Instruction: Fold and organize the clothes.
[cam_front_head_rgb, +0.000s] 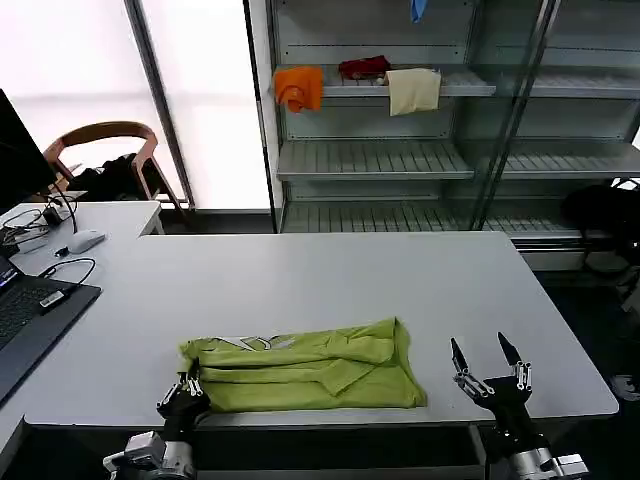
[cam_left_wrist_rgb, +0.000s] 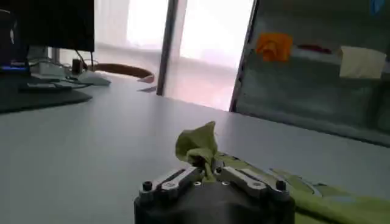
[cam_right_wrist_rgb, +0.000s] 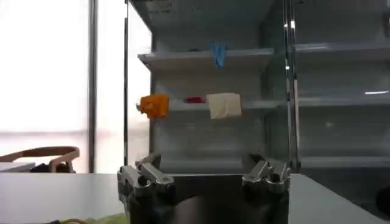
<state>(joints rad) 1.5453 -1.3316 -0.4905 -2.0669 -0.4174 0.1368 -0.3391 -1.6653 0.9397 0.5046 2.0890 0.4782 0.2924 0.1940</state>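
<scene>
Two grippers: both sit at the near edge of the desk (cam_front_head_rgb: 300, 275), one at each end of the shirt
T-shirt: the lime T-shirt (cam_front_head_rgb: 305, 366) lies folded into a long band near the front of the desk; its pale print shows at the left end; the fabric is creased and layered
Left gripper: the left gripper (cam_front_head_rgb: 184, 393) is at the shirt's left end; in the left wrist view its fingers (cam_left_wrist_rgb: 170, 180) are drawn together on a raised tuft of green cloth, so it seems to pinch the T-shirt there, though the contact itself is partly hidden
Right gripper: the right gripper (cam_front_head_rgb: 488, 369) is just beside the shirt's right end, not touching it; its jaws are spread wide with nothing between them
Shelf: behind the desk, an orange cloth (cam_front_head_rgb: 299, 87), a dark red cloth (cam_front_head_rgb: 364, 67) and a cream cloth (cam_front_head_rgb: 413, 90) rest on a metal shelf (cam_front_head_rgb: 460, 88)
Desk, left side: a laptop (cam_front_head_rgb: 28, 315) and a mouse (cam_front_head_rgb: 84, 241) lie well apart from the shirt
</scene>
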